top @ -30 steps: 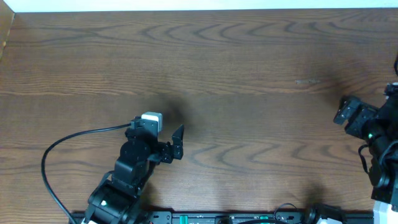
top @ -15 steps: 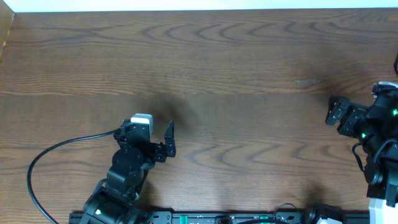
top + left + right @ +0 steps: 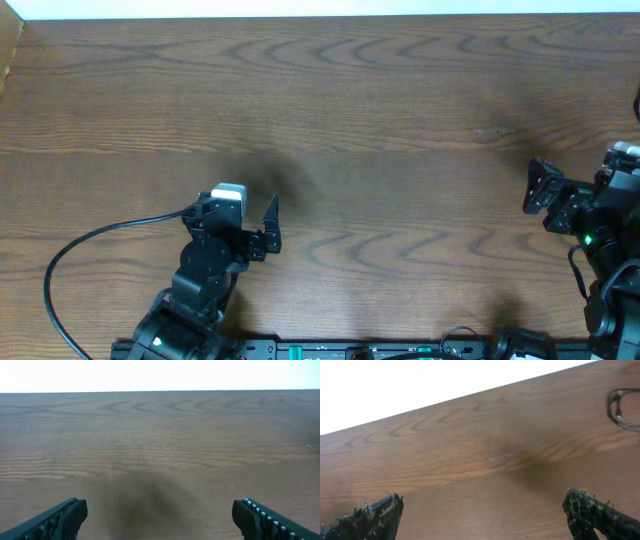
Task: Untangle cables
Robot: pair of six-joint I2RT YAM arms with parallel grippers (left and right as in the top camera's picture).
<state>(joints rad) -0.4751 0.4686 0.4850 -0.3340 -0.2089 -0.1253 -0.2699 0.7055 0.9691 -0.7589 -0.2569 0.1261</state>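
Left gripper: your left jaws stand wide apart and released, nothing between them. Only the bare wood table lies ahead of the fingertips.
Right gripper: also let go. Its fingers sit spread at the two lower corners of its wrist view, gripping nothing.
Cables: look far ahead and off to the right of your right gripper, well apart from it. A thin dark loop with a small plug lies on the wood, cut off by the frame edge.
Right wrist view alone: the only view that shows you that loop plainly.
Left wrist view alone: a dark shadow on the wood, just ahead between the left fingers.
Overhead view alone: it shows both arms at once, well apart, and a thick black wire curving away behind and left of your left gripper.
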